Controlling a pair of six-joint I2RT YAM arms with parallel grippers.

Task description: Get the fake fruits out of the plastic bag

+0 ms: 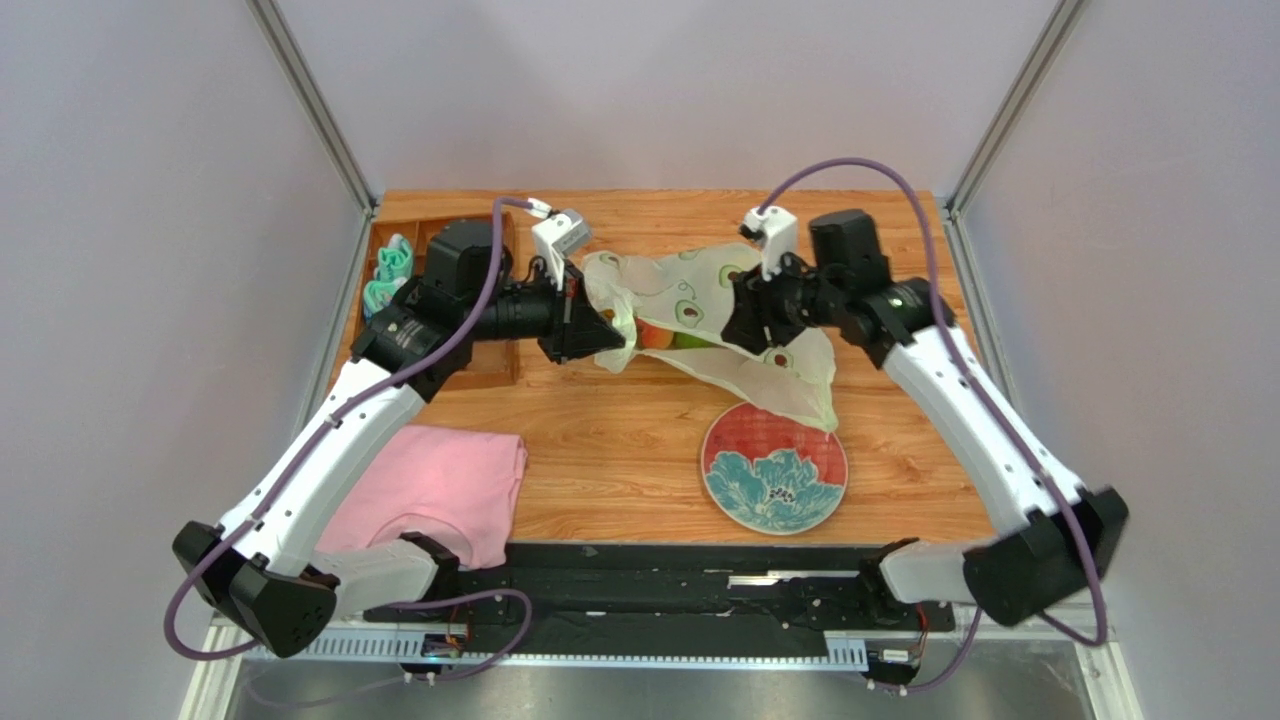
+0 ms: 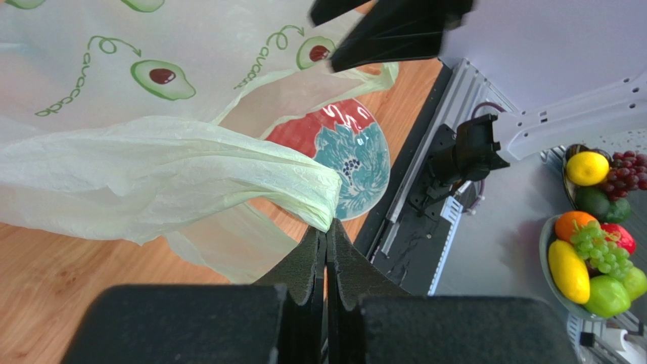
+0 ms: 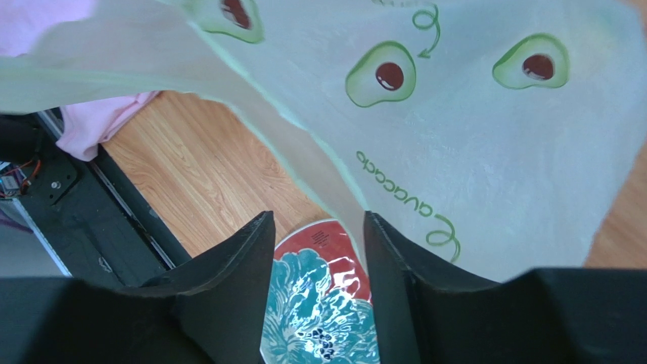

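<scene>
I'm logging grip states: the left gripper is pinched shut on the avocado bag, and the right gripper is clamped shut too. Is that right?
Only the part about the right gripper is wrong. The left gripper is pinched shut on the plastic bag, but the right gripper is open. The right wrist view shows its jaws standing apart, with the plate visible between them.

Overhead cam looks down over the whole counter (image 1: 631,435); both wrist cams sit close to the bag (image 3: 493,152), sharing the plate (image 3: 323,303).
</scene>
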